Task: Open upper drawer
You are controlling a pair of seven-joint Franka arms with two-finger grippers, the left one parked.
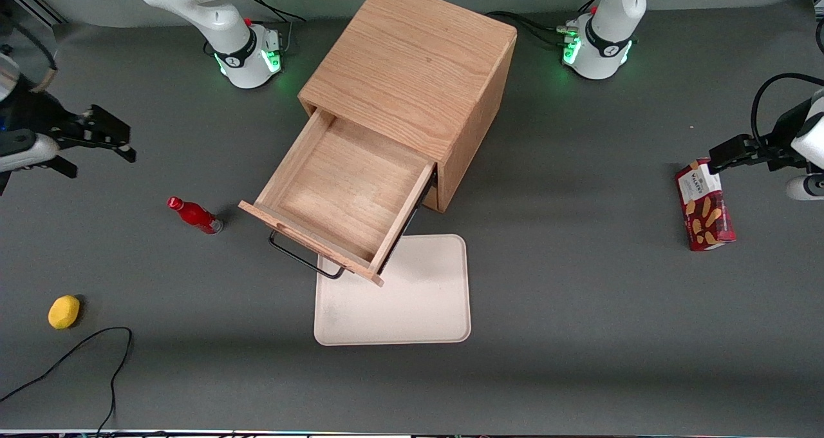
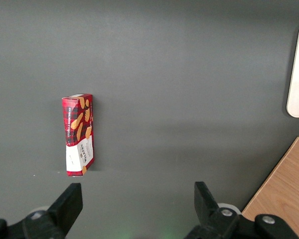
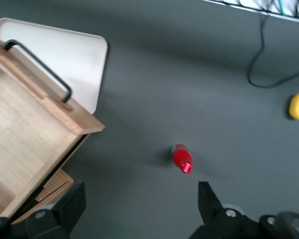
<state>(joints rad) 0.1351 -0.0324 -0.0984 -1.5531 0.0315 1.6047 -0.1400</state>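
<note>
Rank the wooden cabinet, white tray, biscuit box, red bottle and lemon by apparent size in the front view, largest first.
1. Wooden cabinet, its upper drawer pulled out
2. White tray, partly under the drawer
3. Biscuit box
4. Red bottle
5. Lemon

The working arm's tool hangs open, apart from all of them.

Even overhead light is falling on the grey table [image 1: 579, 296], the cabinet [image 1: 412, 71] casting a soft shadow; green base lights are glowing, and the right wrist view is blurring slightly.

Red bottle [image 1: 195, 216], yellow lemon [image 1: 64, 312], cream tray [image 1: 412, 303], black cable [image 1: 77, 354] — red biscuit box [image 1: 705, 206] toward the parked arm's end.
</note>
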